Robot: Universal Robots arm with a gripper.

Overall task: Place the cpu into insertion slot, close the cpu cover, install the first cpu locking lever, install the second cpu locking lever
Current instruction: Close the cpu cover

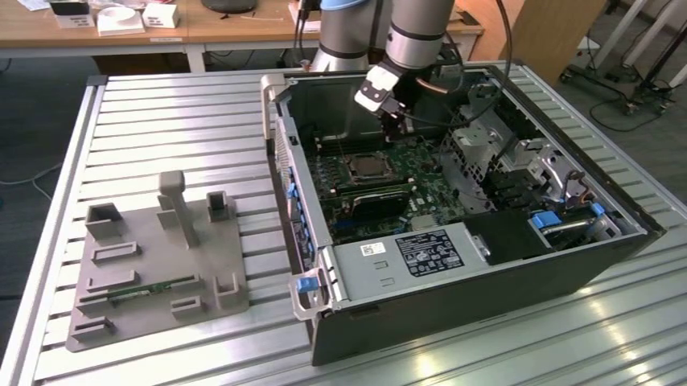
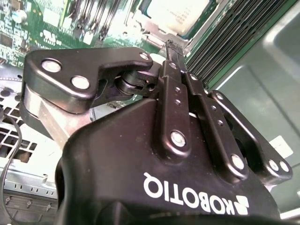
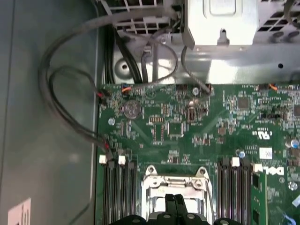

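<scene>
One robot arm reaches into an open computer case [image 1: 451,314] lying on a slatted metal desk [image 1: 161,137]. Its claw [image 1: 394,122] has both fingers pressed together with nothing between them, and hangs just above the insertion slot [image 1: 349,166] on the green circuit board [image 3: 187,126]. In the second wrist view the cpu [image 2: 180,11] lies flat in the slot, silvery top up, just beyond the fingertips [image 2: 171,46]. In the first wrist view the silvery cpu cover [image 3: 173,180] frames the slot; whether it is fully down cannot be told. The step looks like pressing on the socket's metalwork, so the joined tips should bear only on frame or lever, straight and gently, clear of the chip and the memory slots [image 3: 117,192] beside it.
</scene>
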